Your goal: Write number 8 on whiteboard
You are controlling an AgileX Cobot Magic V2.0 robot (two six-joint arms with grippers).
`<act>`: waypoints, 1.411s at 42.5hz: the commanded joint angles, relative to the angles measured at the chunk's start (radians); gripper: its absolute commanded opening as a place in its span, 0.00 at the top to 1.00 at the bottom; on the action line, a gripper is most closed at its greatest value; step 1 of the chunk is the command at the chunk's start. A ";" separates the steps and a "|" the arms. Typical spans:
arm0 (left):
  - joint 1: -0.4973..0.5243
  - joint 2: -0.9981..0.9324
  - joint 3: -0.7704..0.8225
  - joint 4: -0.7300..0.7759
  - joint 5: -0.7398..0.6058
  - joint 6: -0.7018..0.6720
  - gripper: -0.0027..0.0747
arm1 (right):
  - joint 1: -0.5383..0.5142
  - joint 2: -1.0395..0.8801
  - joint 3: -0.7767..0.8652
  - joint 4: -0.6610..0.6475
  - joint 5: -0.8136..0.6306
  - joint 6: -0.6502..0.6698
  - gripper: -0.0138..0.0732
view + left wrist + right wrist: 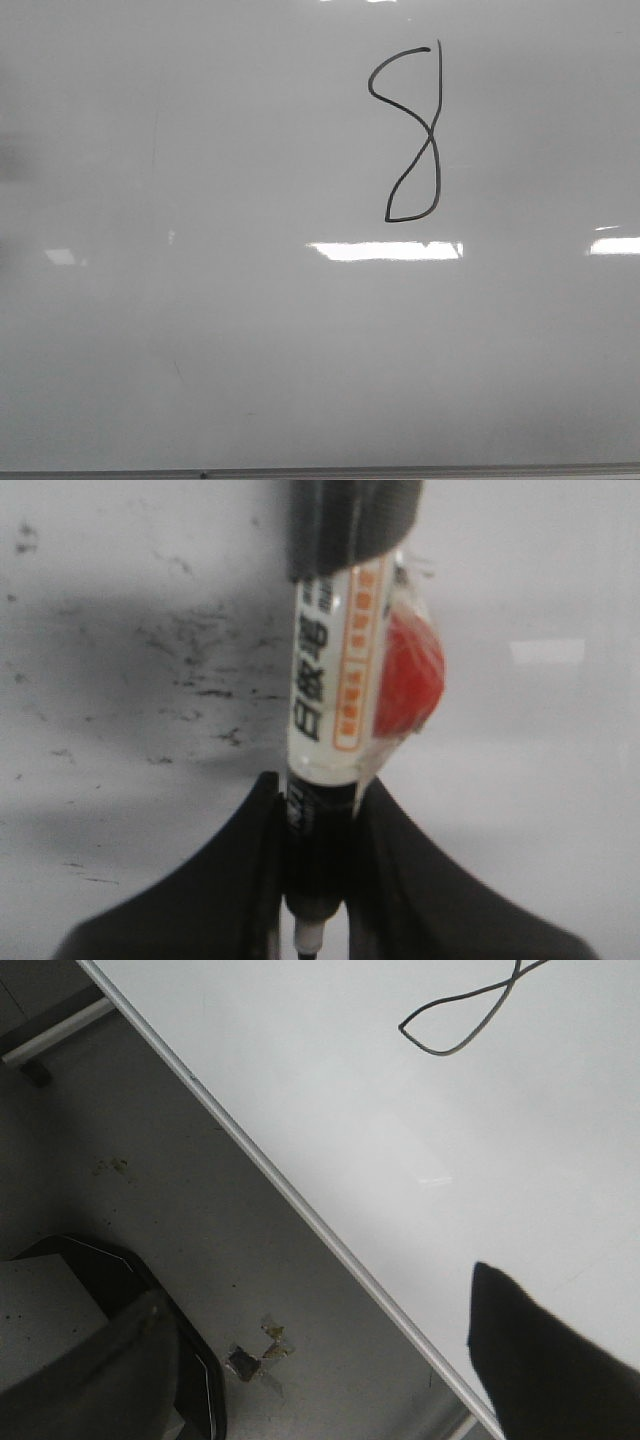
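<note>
The whiteboard [200, 330] fills the front view. The number 8 [432, 135] is a thin black line at the upper right of the board, tall and narrow with a pointed lower loop. Neither gripper shows in the front view. In the left wrist view my left gripper [315, 880] is shut on a marker [335, 680] with a white, orange-labelled body and a black lower end; it is over the whiteboard [560, 780]. My right gripper [320, 1380] is open and empty, with one finger [545, 1370] over the whiteboard [400, 1130]. The lower loop of the 8 [440, 1053] shows there.
The board's thin grey frame edge [320, 470] runs along the near side and shows in the right wrist view [300, 1200]. Beyond it lie grey floor [200, 1190], a black-rimmed object [190, 1360] and small debris [255, 1355]. Dark scuffs [200, 670] mark the board.
</note>
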 commanded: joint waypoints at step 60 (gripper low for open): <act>-0.462 -0.591 -0.093 -0.178 0.380 0.231 0.43 | -0.003 -0.253 0.033 -0.211 -0.101 0.534 0.14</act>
